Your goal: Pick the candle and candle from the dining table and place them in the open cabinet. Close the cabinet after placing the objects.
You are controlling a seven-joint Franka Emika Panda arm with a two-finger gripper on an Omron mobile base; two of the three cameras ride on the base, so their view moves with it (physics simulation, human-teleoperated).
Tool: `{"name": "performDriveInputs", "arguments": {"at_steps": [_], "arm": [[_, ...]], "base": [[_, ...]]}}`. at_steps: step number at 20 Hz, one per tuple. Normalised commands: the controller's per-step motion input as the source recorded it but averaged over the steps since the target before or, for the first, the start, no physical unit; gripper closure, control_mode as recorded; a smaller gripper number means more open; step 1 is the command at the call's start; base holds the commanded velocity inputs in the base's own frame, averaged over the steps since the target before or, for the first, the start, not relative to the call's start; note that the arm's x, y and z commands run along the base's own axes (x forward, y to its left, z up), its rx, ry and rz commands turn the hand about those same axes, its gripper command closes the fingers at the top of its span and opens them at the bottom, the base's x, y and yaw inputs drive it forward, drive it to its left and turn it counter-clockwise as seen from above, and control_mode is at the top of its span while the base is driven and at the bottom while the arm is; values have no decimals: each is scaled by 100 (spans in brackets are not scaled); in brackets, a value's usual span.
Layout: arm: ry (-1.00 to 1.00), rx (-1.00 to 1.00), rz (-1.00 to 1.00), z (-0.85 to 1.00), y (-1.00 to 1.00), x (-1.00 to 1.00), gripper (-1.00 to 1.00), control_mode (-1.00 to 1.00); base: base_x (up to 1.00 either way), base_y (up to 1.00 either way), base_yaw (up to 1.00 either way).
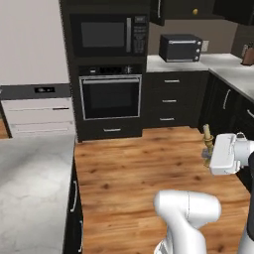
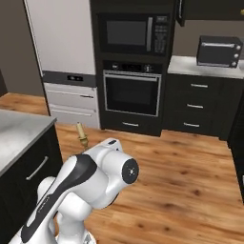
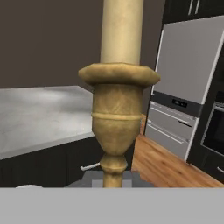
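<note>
My gripper (image 3: 113, 180) is clamped on the stem of the taper candle (image 3: 118, 100) in its brass candlestick, which stands upright directly above my fingertips. I carry it in the air over the wooden floor (image 1: 139, 158), with the marble dining table (image 3: 39, 116) beside it.

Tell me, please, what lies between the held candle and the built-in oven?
Only bare wooden floor lies between the candle in the gripper and the oven, in the left base view.
</note>
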Motion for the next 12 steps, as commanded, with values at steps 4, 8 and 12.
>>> {"name": "performDriveInputs", "arguments": {"at_steps": [4,8,12], "arm": [[0,0,0,0,0,0,100,100],[0,0,0,0,0,0,100,100],[0,0,0,0,0,0,100,100]], "base": [[64,0,0],[64,-2,0],[64,-9,0]]}}
